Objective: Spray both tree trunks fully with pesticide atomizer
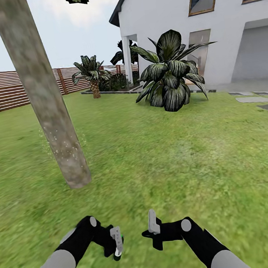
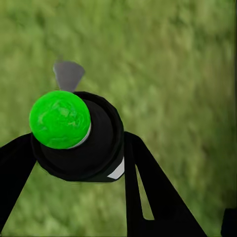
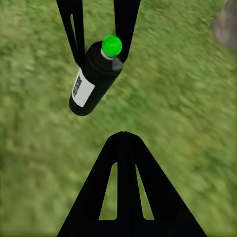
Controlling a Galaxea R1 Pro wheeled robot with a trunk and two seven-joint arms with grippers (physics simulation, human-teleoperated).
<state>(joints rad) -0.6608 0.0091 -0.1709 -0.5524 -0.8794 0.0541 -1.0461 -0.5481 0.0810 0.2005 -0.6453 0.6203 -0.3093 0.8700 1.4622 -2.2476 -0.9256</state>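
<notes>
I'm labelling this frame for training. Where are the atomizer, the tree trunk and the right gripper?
pesticide atomizer (image 3: 93,79): right wrist view, on its dark body above the white label.
tree trunk (image 1: 43,94): head view, mid-height on the bark.
right gripper (image 1: 152,223): head view, on its grey fingers.

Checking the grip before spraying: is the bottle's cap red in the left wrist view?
No, the pesticide atomizer, held between the fingers of the left end effector, has a bright green top above its dark body.

Tree trunk (image 1: 48,101): left foreground, rooted in lawn (image 1: 161,156). Fence (image 1: 5,89): far left, behind trunk. Short palm (image 1: 91,74): before fence, centre-left. Broad-leaved plant (image 1: 169,72): centre-right, before house (image 1: 197,28). Paving slabs (image 1: 254,99): far right. Pesticide atomizer (image 3: 94,79): between left gripper (image 1: 117,241) fingers, above grass, beside right gripper (image 1: 152,223).
</notes>
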